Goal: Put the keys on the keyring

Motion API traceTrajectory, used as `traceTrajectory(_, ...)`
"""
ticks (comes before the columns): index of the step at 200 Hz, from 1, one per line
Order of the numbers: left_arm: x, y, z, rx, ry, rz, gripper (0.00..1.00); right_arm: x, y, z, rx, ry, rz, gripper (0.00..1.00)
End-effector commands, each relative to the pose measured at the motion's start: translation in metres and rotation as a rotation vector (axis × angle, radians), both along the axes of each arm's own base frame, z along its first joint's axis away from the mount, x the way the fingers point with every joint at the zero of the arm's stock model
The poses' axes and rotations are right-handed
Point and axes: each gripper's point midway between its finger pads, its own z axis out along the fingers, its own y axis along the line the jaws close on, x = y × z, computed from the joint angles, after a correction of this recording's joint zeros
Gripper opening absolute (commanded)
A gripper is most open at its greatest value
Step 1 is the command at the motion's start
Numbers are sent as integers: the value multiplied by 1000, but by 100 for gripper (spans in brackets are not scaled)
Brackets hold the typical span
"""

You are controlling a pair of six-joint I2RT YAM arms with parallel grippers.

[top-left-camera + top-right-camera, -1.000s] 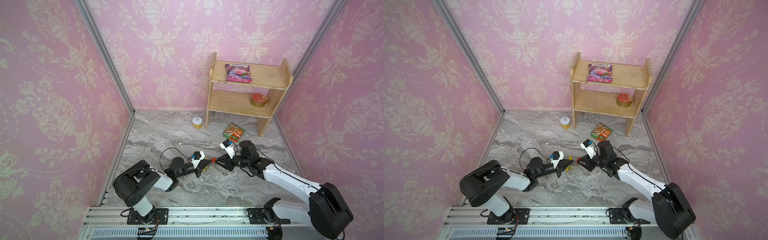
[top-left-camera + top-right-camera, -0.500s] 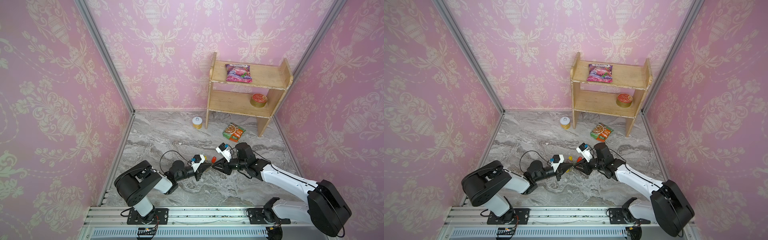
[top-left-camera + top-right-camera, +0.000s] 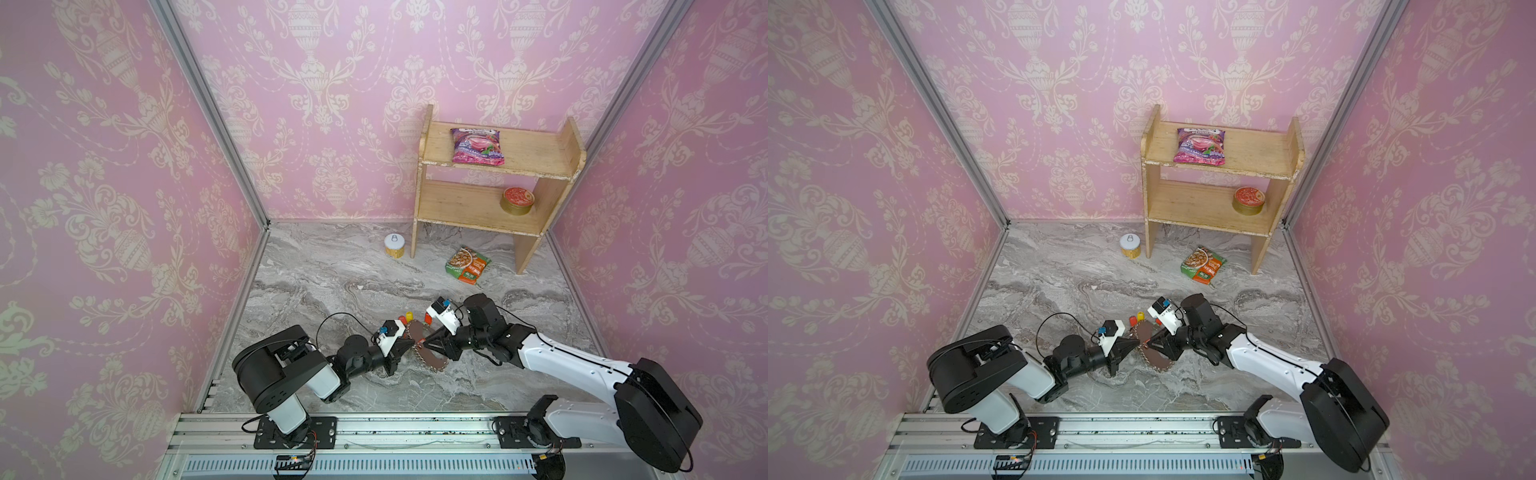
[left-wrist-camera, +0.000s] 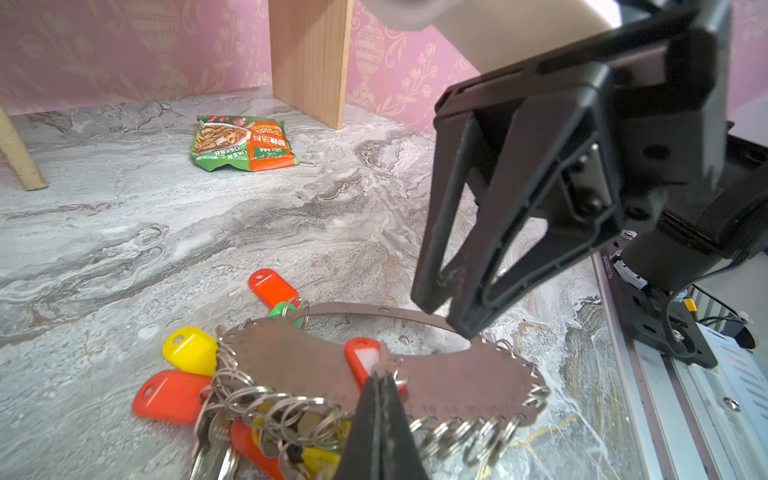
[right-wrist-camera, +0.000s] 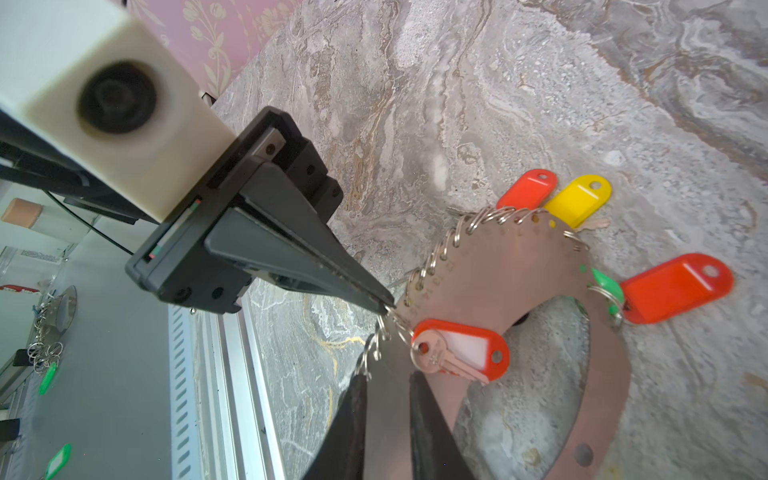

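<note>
The left claw (image 5: 384,308) is clenching, tips fully together, on the chain of thin silver wire rings (image 4: 465,432) lacing the rim of the keyring (image 3: 433,360). Its wide, flat grey-brown band (image 5: 511,270) is curving into a loop. A silver key (image 5: 436,359) with a glossy red tag (image 5: 482,353) is lying on the band just beside those tips. The right claw (image 5: 388,378) is straddling the band with a gap between its matte black fingers; whether it is gripping, I cannot tell. A yellow tag (image 5: 579,199), a green tag (image 5: 606,286) and an orange tag (image 5: 677,286) are fanning out from the far rim. In both top views the keyring is sitting low in the middle of the frame, on a grey veined marble-look floor (image 3: 332,274). Pink damask walls (image 3: 332,104) are closing it in. At upper right a plain wooden shelf (image 3: 469,203) is carrying a pink packet (image 3: 477,146) and a round tin (image 3: 516,200).
</note>
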Motion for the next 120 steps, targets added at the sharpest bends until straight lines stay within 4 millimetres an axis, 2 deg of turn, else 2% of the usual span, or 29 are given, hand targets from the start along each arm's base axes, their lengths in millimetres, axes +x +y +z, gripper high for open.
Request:
traceTrajectory(1,2,0,3,-19,2,21,0,-6,-1,-12,-70,-46,39,21)
traceTrajectory(69,-3,-3,4,-24,4,-13,0,10,7,-15,-134,-166,70,19)
traceTrajectory(120,-5,-4,5,-20,-15,-30,0,20,14,-10,-127,-209,75,19)
